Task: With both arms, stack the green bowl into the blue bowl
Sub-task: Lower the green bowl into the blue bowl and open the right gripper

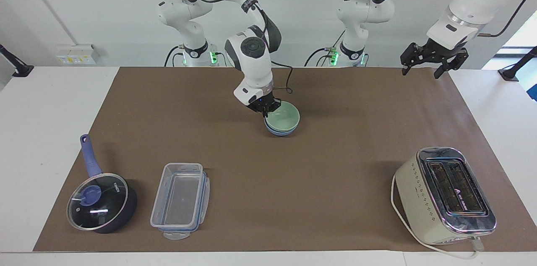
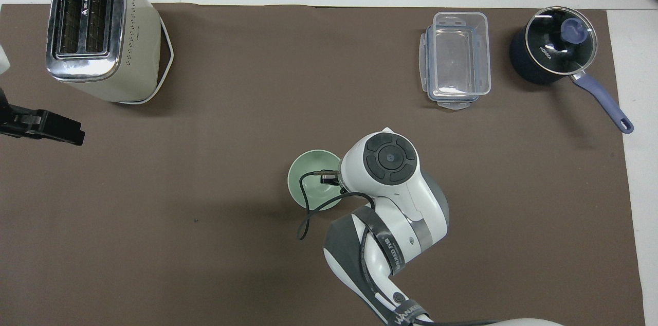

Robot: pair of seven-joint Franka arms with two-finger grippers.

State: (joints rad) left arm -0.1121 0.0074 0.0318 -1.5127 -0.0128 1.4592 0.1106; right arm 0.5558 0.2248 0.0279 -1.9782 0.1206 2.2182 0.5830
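The green bowl (image 1: pixel 283 117) is nested in the blue bowl (image 1: pixel 278 131) at the frame's centre, its rim gripped by the right gripper (image 1: pixel 266 109). The left gripper (image 1: pixel 423 66) is held spread wide at upper right, waiting.

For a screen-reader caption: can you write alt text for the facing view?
The right end effector grips the green bowl, nested in the blue bowl mid-table. The left end effector waits raised over the mat's edge.
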